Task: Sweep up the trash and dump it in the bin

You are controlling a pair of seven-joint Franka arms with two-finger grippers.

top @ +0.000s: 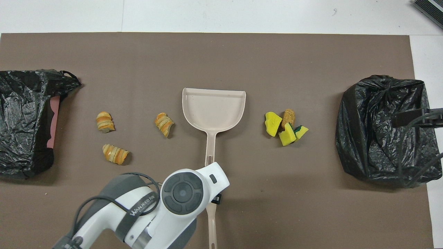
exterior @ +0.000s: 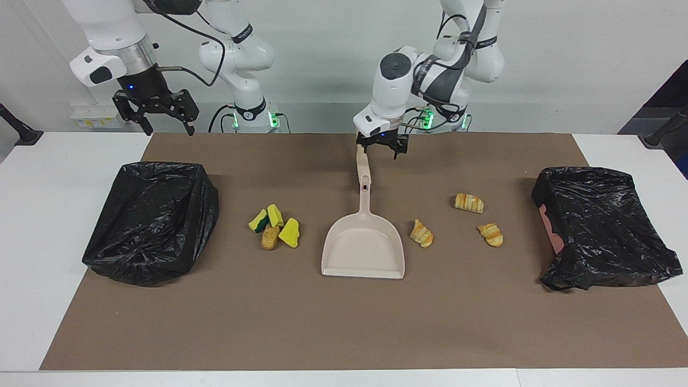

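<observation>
The beige dustpan (exterior: 363, 247) lies flat at the middle of the mat, its handle (exterior: 365, 185) pointing toward the robots. My left gripper (exterior: 381, 150) is low over the handle's end, fingers spread; in the overhead view the wrist hides it. Three striped croissant pieces (exterior: 468, 203) (exterior: 422, 233) (exterior: 491, 235) lie beside the pan toward the left arm's end. Yellow sponge wedges (exterior: 290, 234), one green-backed (exterior: 258, 221), and a brown nugget (exterior: 270, 236) lie clustered toward the right arm's end. My right gripper (exterior: 156, 115) is open, raised over the mat's edge near that end's bin. No brush bristles show.
Two bins lined with black bags stand on the brown mat (exterior: 344, 322): one at the right arm's end (exterior: 153, 226), one at the left arm's end (exterior: 596, 226). A beige stick (top: 211, 228) runs from under the left wrist toward the robots.
</observation>
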